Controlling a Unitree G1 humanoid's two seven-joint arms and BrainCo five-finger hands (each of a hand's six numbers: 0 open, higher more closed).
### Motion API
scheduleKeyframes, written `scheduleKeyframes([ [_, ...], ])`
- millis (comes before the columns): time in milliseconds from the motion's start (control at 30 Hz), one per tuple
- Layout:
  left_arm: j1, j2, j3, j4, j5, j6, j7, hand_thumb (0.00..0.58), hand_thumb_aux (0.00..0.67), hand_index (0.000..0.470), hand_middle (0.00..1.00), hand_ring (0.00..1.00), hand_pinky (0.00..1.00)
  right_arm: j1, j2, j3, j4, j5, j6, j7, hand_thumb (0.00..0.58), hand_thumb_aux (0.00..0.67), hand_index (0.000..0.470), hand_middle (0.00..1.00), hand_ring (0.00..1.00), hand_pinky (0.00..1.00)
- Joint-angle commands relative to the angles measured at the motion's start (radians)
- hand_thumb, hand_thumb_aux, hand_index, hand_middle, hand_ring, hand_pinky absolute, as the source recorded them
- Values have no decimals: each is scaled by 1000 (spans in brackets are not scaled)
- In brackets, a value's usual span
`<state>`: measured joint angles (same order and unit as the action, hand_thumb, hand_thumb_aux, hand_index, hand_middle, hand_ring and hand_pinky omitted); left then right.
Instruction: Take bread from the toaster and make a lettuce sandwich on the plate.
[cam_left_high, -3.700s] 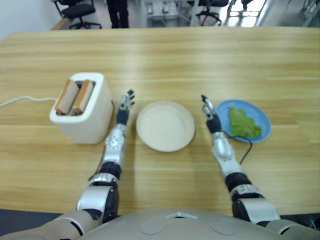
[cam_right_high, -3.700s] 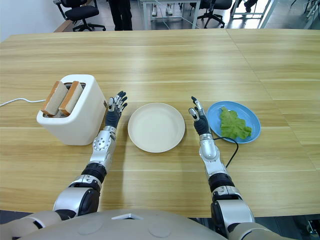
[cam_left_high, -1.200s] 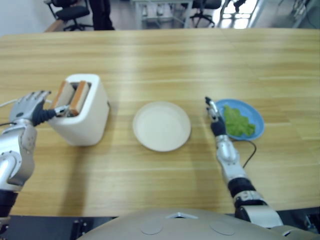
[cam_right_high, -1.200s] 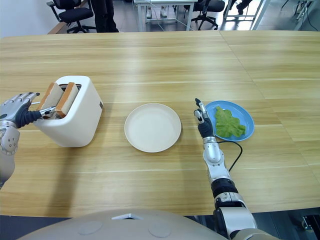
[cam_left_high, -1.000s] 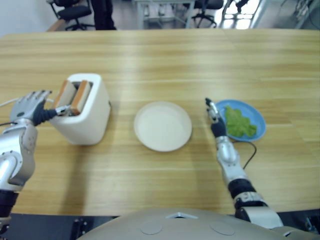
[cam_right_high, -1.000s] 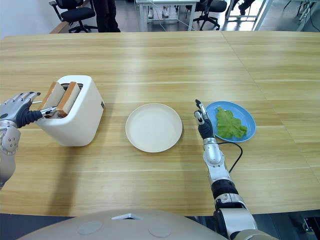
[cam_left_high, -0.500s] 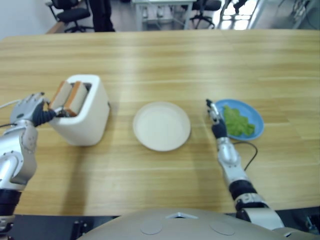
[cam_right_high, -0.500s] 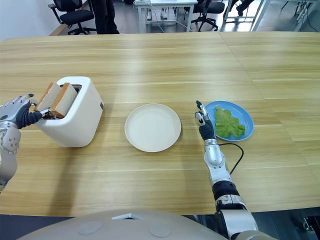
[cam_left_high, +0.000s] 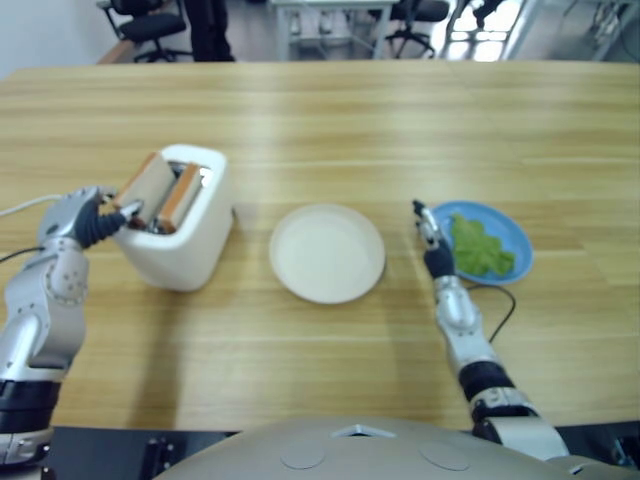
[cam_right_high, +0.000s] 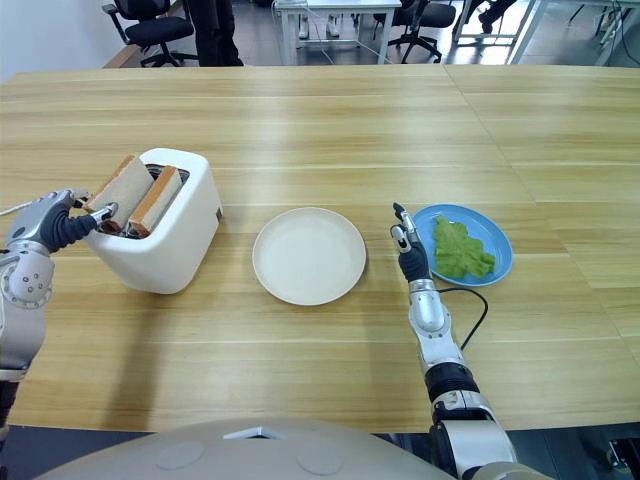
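Note:
A white toaster (cam_right_high: 160, 245) stands at the left of the wooden table, with two bread slices sticking out of its slots. My left hand (cam_right_high: 55, 228) is at the toaster's left side, fingers closing on the top of the left bread slice (cam_right_high: 122, 188); the right slice (cam_right_high: 160, 198) sits untouched. A cream plate (cam_right_high: 309, 256) lies in the middle, bare. My right hand (cam_right_high: 408, 246) is held above the table between that plate and a blue plate (cam_right_high: 497, 238), fingers straight. A lettuce leaf (cam_right_high: 458, 248) lies on the blue plate.
The toaster's white cord (cam_left_high: 20, 208) trails off to the left. A black cable (cam_right_high: 472, 302) loops beside my right forearm. Wide bare tabletop stretches behind the plates; office chairs (cam_right_high: 150, 22) stand beyond the far edge.
My left hand has moved in from the toaster's left and is closing on the left slice. The toaster has shifted toward the right. The right arm has stayed still.

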<state>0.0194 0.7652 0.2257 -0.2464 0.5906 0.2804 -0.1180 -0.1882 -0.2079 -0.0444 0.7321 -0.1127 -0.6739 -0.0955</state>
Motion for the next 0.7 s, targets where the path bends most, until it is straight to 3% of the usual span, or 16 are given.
scheduleKeyframes([
  [33,-16,-2,63,-40,0,-23,40,580,670,460,1000,1000,1000,5,1,-3,14,-4,22,-2,0,0,0,0,0,0],
  [533,-8,17,-12,119,87,-33,38,580,670,460,1000,1000,1000,11,-2,-6,13,-4,29,-5,0,0,0,0,0,0],
  [567,-8,19,-17,125,87,-32,28,542,499,343,776,776,776,11,-2,-6,13,-3,29,-5,0,0,0,0,0,0],
  [600,-5,20,-20,127,89,-30,23,542,499,343,776,776,776,12,-2,-7,12,-3,30,-5,0,0,0,0,0,0],
  [633,-3,14,-23,126,76,-29,10,0,0,0,0,0,0,12,-2,-6,13,-3,30,-5,0,0,0,0,0,0],
  [700,1,4,-29,118,62,-26,-9,0,0,0,0,0,0,12,-2,-6,13,-3,30,-5,0,0,0,0,0,0],
])
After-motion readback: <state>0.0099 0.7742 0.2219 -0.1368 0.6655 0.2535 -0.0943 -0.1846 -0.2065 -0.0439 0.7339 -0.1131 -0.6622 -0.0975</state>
